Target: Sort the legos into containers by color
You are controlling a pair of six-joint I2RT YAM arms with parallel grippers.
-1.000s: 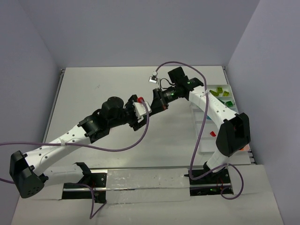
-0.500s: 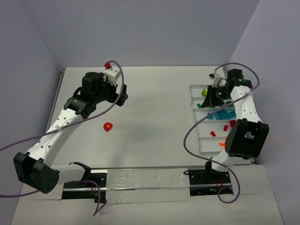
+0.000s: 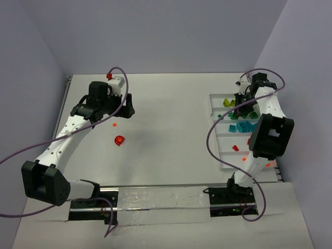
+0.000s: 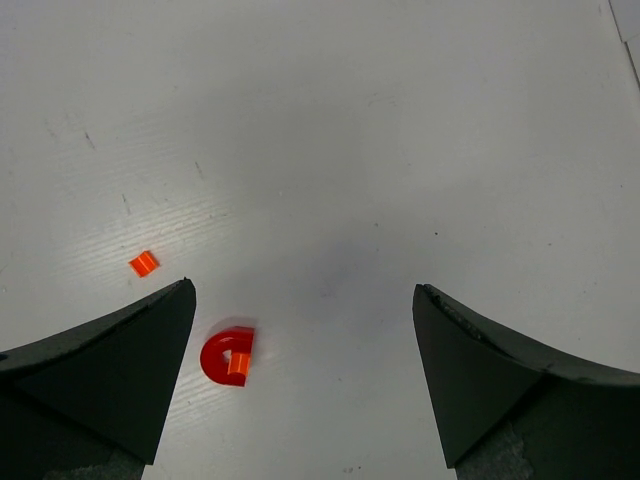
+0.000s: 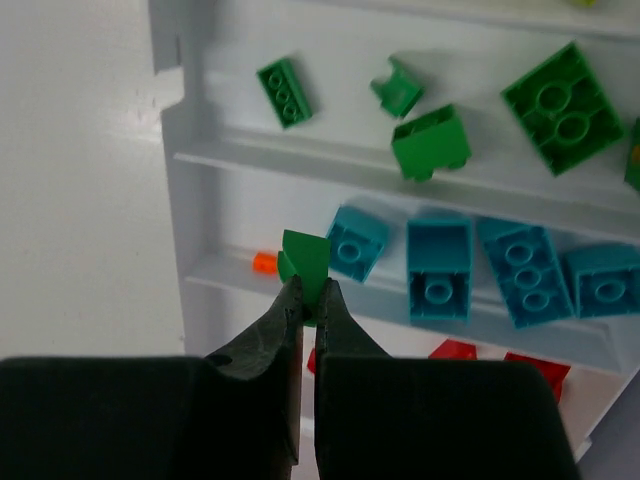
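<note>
R fingers (image 5: 262, 345) pinch small green plastic lego (image 5: 305, 260) over teal bay (image 5: 255, 212) of white divided plastic tray (image 5: 172, 130). Green bay (image 5: 335, 120) is next one ahead of tips. L fingers (image 4: 110, 370) wide open.

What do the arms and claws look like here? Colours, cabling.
The left arm and right arm have white links with black joint housings; a purple cable loops along each, the left's ending in a red tip. The left claw and right claw have dark, tapering wedge fingers.

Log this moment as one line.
left gripper: open near red arch | right gripper: shut on green brick over tray
</note>
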